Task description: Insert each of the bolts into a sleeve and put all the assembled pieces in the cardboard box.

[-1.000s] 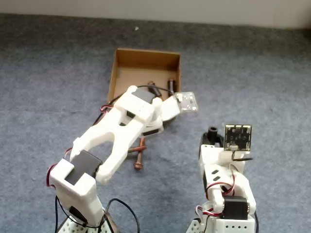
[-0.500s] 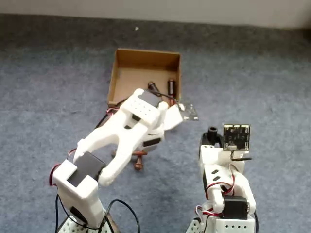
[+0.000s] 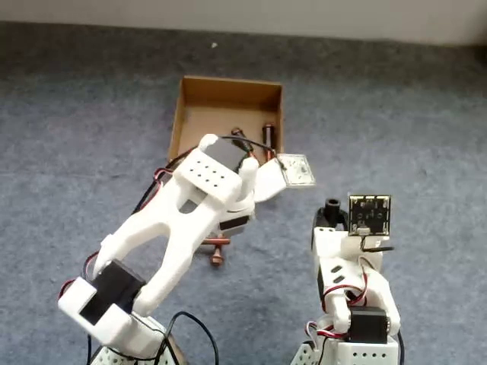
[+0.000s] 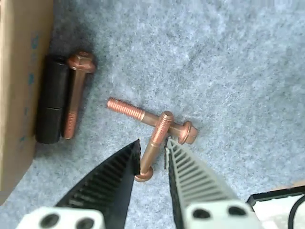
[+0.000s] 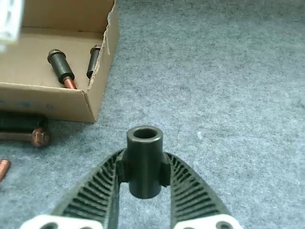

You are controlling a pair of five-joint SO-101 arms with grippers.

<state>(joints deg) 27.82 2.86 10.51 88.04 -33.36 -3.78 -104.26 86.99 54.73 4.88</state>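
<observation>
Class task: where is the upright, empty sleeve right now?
In the right wrist view, the sleeve is clamped upright in the right gripper, above grey carpet, apart from the cardboard box.

The scene is seen from above by the high view. The carpet [image 4: 228,57] is viewed closely from each wrist; the cardboard box [image 3: 228,95] is shared by all.

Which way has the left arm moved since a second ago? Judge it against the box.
Yes. The left arm has drawn its elbow back from the box, toward its base; its wrist stays by the box's near wall.
</observation>
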